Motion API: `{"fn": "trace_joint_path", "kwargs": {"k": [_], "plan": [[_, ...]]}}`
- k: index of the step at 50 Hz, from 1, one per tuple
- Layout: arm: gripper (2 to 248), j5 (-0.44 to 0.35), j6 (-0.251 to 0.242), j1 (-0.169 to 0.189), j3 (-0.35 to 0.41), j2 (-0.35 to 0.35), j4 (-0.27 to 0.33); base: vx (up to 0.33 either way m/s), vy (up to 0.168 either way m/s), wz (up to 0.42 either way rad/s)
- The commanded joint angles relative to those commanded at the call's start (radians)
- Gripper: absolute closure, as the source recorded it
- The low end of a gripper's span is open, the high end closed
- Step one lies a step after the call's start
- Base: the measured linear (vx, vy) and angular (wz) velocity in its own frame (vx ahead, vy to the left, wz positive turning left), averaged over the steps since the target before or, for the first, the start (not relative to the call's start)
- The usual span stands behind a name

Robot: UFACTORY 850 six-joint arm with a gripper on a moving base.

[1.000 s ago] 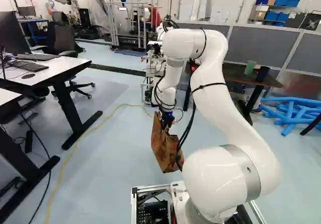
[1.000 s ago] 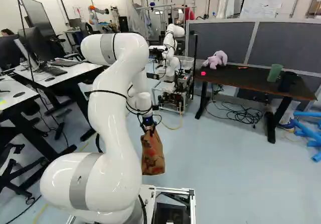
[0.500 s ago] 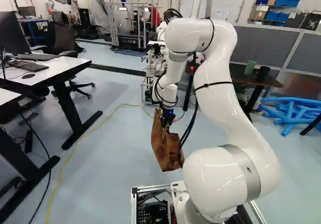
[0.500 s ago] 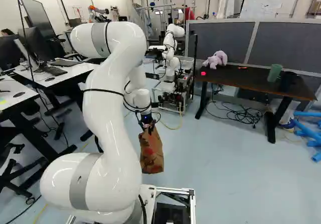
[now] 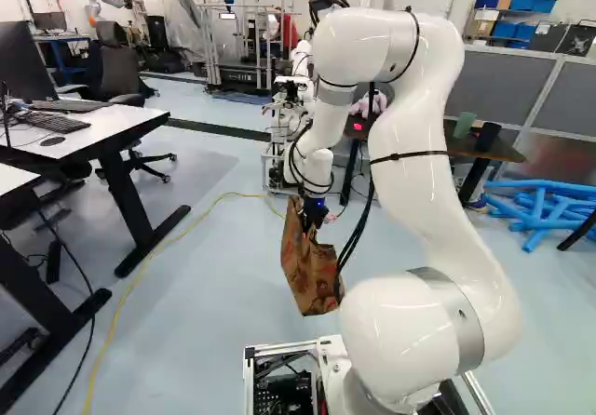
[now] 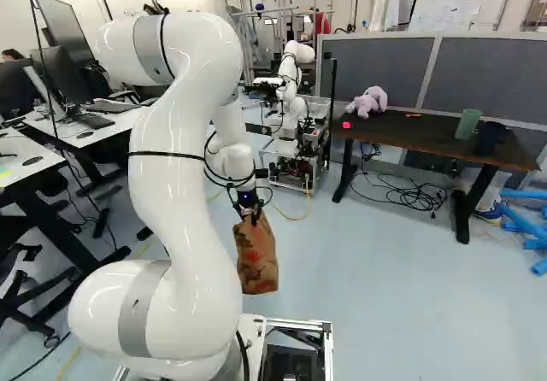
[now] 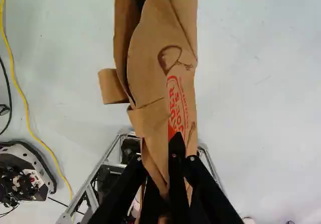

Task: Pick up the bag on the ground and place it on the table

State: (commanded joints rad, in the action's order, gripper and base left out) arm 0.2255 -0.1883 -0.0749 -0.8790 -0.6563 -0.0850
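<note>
My gripper (image 5: 315,216) is ahead of the base, pointing down, with the brown paper bag (image 5: 309,271) hanging beneath it. The right base view shows the same bag (image 6: 257,261), with its red print, below the wrist. In the wrist view, my gripper (image 7: 173,171) is shut on the folded paper edge of the bag (image 7: 153,58); the rest stretches out ahead of the fingers. How far its bottom is from the floor I cannot tell. A dark brown table (image 6: 427,133) stands farther ahead, at the right of the right base view.
A plush toy (image 6: 368,102), a green cup (image 6: 467,124) and a dark cup (image 6: 490,137) are on the brown table. Another robot (image 6: 295,99) stands left of it. White desks (image 5: 93,122) line the left; a yellow cable (image 5: 140,280) crosses the floor. Blue tubes (image 5: 540,212) lie at right.
My arm's elbow has risen and swung back toward the base. The gripper and the bag held in it have shifted only slightly, a little upward and away. The base has not moved.
</note>
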Motion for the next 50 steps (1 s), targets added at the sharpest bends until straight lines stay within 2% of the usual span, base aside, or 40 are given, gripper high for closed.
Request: {"fn": "trace_joint_path", "kwargs": {"k": [35,50], "plan": [[229,0.0,0.0,0.002,0.06,0.145,0.0,0.0,0.0,0.0],[229,0.026,0.0,0.004,0.066,0.196,0.0,0.0,0.0,0.0]]}}
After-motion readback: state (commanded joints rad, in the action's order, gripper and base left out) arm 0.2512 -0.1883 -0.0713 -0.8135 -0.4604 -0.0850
